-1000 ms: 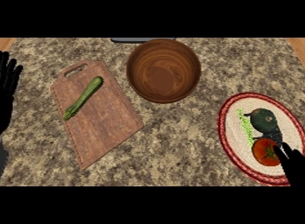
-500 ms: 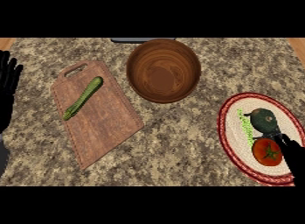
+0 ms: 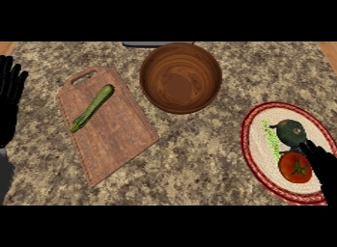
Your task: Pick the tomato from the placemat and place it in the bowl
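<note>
The tomato (image 3: 296,168) lay on the round, red-rimmed placemat (image 3: 254,159), just to the left of the right hand's fingers (image 3: 315,150) and touching or nearly touching them; whether they had yet closed on it could not be told, since the right hand (image 3: 331,173) showed only as a dark shape whose fingers looked fairly straight and pointed away from the robot. The tomato was round, with no long axis to line up with. A dark green vegetable (image 3: 293,132) sat just beyond the fingertips, crowding the tomato's far side, and the placemat's near rim ran below the palm. The wooden bowl (image 3: 181,77) stood well off to the far left of the fingers, with bare granite counter (image 3: 214,144) between. The left hand (image 3: 3,99) rested open, fingers straight, much farther away beside a cutting board (image 3: 114,135) bearing a cucumber (image 3: 92,108).
</note>
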Robot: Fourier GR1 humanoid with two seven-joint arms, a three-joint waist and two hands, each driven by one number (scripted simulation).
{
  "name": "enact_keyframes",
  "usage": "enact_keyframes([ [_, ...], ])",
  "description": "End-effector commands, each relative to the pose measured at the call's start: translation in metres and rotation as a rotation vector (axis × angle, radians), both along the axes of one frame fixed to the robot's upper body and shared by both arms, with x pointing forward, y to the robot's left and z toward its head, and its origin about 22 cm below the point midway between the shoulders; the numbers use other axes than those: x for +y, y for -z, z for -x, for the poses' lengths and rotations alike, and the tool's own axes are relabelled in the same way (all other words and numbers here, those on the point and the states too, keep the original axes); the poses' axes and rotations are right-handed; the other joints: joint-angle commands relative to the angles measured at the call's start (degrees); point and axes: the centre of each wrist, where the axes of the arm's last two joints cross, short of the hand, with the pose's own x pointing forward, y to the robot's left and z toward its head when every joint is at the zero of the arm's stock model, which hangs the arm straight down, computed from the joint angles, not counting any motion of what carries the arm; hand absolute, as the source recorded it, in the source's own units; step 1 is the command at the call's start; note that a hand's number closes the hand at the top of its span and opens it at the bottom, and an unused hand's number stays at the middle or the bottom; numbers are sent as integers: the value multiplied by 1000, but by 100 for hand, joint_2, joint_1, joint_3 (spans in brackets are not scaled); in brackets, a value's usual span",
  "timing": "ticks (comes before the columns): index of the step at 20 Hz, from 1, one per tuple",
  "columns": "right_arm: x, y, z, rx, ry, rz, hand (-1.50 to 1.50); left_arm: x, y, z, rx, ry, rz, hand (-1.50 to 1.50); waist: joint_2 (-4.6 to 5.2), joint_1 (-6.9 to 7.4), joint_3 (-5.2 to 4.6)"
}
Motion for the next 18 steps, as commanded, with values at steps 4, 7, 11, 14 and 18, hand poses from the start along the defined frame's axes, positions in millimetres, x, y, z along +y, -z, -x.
enact_keyframes([
  [4,-9,9,10,38,19,6,-150,16,-6,-4,-7,-2,-3,0,-2,-14,0],
  [7,7,28,-23,32,14,10,-150,2,6,-4,8,-4,-1,0,3,14,0],
  [11,-15,38,-27,48,30,4,-150,-1,-13,7,0,-6,-11,0,-2,20,2],
  [14,14,49,-20,66,32,21,-150,9,-15,-14,4,11,2,0,2,-4,0],
  [18,-14,77,-21,90,75,18,-150,12,-14,-8,6,5,11,0,5,3,2],
])
